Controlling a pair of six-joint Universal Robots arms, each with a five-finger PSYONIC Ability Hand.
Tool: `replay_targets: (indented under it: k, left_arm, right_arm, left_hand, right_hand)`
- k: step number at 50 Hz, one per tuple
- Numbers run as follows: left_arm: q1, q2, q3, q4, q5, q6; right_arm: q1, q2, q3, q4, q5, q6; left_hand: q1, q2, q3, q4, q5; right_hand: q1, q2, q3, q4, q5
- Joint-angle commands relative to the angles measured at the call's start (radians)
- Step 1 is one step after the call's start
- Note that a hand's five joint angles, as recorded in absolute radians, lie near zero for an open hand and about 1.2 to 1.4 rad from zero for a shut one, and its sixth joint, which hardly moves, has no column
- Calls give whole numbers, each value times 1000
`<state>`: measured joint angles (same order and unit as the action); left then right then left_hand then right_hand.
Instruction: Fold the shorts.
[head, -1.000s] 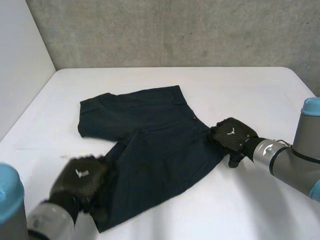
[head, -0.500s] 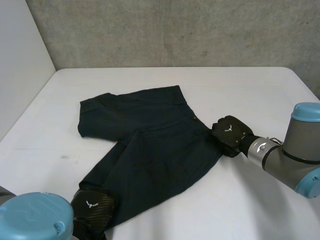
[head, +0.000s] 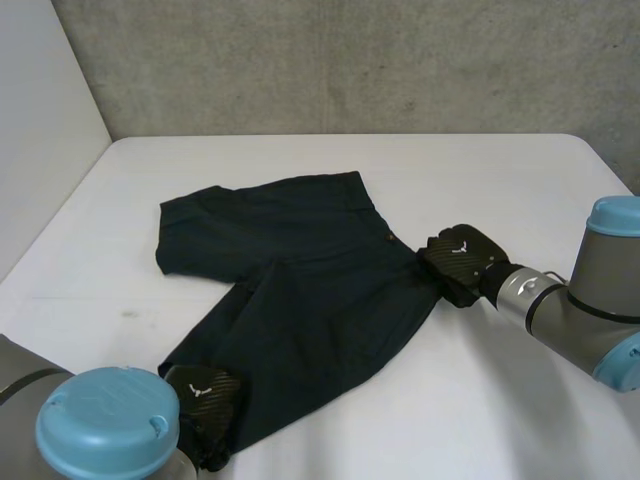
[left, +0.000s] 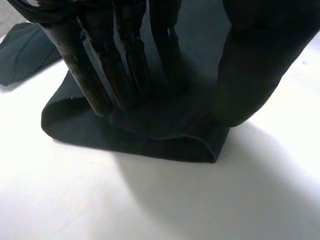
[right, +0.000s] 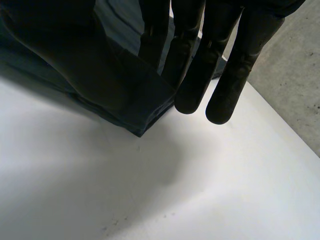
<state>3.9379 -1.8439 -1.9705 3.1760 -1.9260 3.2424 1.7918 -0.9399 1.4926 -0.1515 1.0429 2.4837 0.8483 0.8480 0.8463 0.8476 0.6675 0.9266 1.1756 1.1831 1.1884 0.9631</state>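
Observation:
Dark navy shorts (head: 300, 270) lie flat on the white table (head: 500, 190), waistband toward the right, legs toward the left. My left hand (head: 205, 395) is at the near leg's hem; in the left wrist view its fingers (left: 100, 85) press on top of the hem (left: 150, 135) and the thumb closes against them, with the cloth edge bunched and lifted between. My right hand (head: 460, 262) is at the near waistband corner. In the right wrist view that corner (right: 135, 100) is pinched between the thumb and the fingers (right: 225, 85).
A grey concrete wall (head: 350, 60) runs behind the table and a white panel (head: 40, 120) stands at the left. Bare white tabletop surrounds the shorts on all sides, widest at the near right (head: 430, 420).
My left hand dropped from beside the near leg to its hem and closed on the cloth. My right hand stayed at the waistband corner and closed its fingers on it.

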Motion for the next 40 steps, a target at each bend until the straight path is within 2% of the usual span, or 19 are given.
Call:
replay_targets:
  k: [1, 3, 7, 13, 21, 26, 32, 36, 40]
  left_arm:
    - [3, 3, 10, -1, -36, 14]
    - [3, 8, 10, -1, -44, 46]
    - [3, 34, 9, -1, -50, 115]
    - [6, 120, 10, -4, -48, 151]
    - [27, 268, 47, -33, -47, 217]
    - [81, 359, 82, -77, -33, 298]
    - [115, 400, 79, -82, 1, 323]
    - [168, 393, 65, -80, 45, 321]
    - [241, 332, 64, -54, 97, 316]
  right_arm:
    - [17, -14, 0, 3, 11, 26]
    - [18, -16, 0, 3, 12, 32]
    - [20, -26, 0, 30, 14, 35]
    - [17, -62, -2, 116, 17, 32]
    - [5, -164, 3, 348, 26, 6]
    - [0, -302, 12, 529, 51, 3]
    - [-54, -425, 50, 693, 86, -9]
    - [-46, -430, 100, 643, 86, 10]
    - [-32, -422, 158, 483, 106, 95]
  left_hand:
    - [480, 481, 483, 481, 487]
    - [548, 548, 550, 548, 554]
    - [548, 548, 550, 549, 554]
    - [548, 548, 550, 549, 554]
    - [548, 548, 550, 549, 554]
    - [548, 548, 550, 549, 554]
    - [548, 548, 550, 549, 554]
    - [548, 548, 550, 549, 554]
    - [548, 548, 550, 549, 554]
  right_hand:
    - [470, 221, 213, 208, 259]
    - [470, 221, 213, 208, 259]
    - [470, 221, 213, 208, 259]
    - [470, 221, 213, 208, 259]
    - [470, 221, 213, 208, 259]
    - [470, 221, 213, 208, 259]
    - [470, 221, 213, 208, 259]
    - [470, 221, 213, 208, 259]
    - [470, 221, 213, 208, 259]
